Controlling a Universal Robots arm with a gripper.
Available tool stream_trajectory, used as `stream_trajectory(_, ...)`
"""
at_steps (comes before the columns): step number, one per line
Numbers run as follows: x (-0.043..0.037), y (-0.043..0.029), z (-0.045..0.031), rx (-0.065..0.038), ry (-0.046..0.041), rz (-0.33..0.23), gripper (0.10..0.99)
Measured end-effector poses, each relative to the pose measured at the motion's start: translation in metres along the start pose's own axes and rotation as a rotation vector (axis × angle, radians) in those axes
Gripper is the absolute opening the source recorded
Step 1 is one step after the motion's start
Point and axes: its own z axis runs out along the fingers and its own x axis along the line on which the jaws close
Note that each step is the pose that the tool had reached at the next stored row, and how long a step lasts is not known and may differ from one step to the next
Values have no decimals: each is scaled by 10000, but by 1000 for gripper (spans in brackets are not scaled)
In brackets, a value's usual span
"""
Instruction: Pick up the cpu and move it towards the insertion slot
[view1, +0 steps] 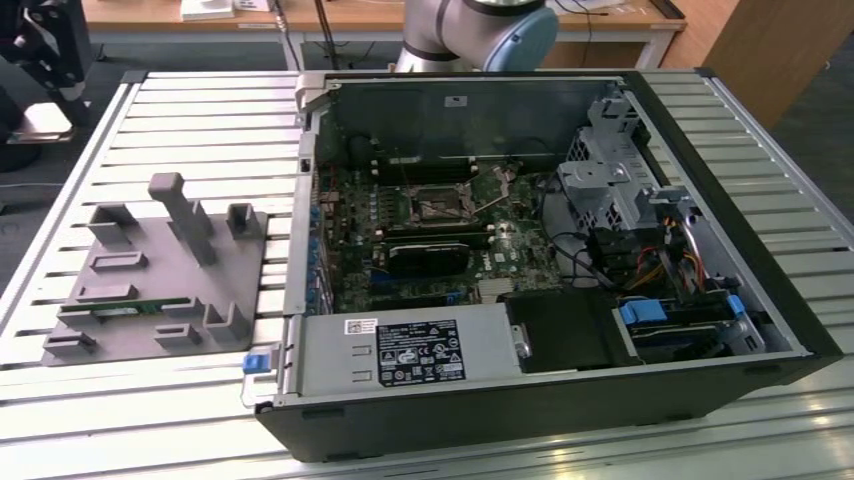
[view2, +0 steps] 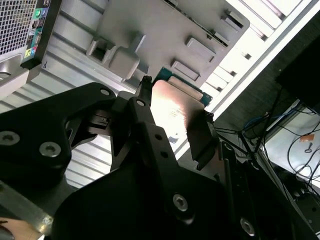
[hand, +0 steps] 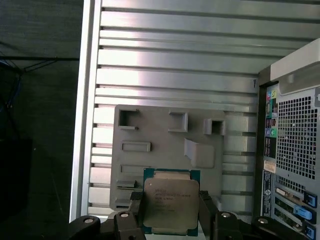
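Note:
The cpu (hand: 171, 202) is a flat square chip with a silvery top and a green rim. It sits between the two black fingers of my gripper (hand: 171, 212), which is shut on it. The second wrist view shows the same grip on the cpu (view2: 172, 107) by the gripper (view2: 176, 100). The chip hangs above the grey holder plate (hand: 165, 140), apart from it. The insertion slot (view1: 438, 208) is the square dark socket with a silvery frame on the board inside the open computer case (view1: 534, 250).
The grey holder plate (view1: 147, 270) lies on the slatted metal table (view1: 200, 110), at the exterior view's left of the case, with a green memory stick (view1: 120, 310) in it. A black block (view1: 427, 255) sits beside the socket. The arm's base (view1: 481, 35) stands behind the case.

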Motion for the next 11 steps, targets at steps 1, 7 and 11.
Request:
stream_trajectory(1,-23,-1,0,1,1,0,533)
stream_trajectory(7,-137,-5,1,0,1,0,533)
stream_trajectory(11,-213,-8,1,0,1,0,533)
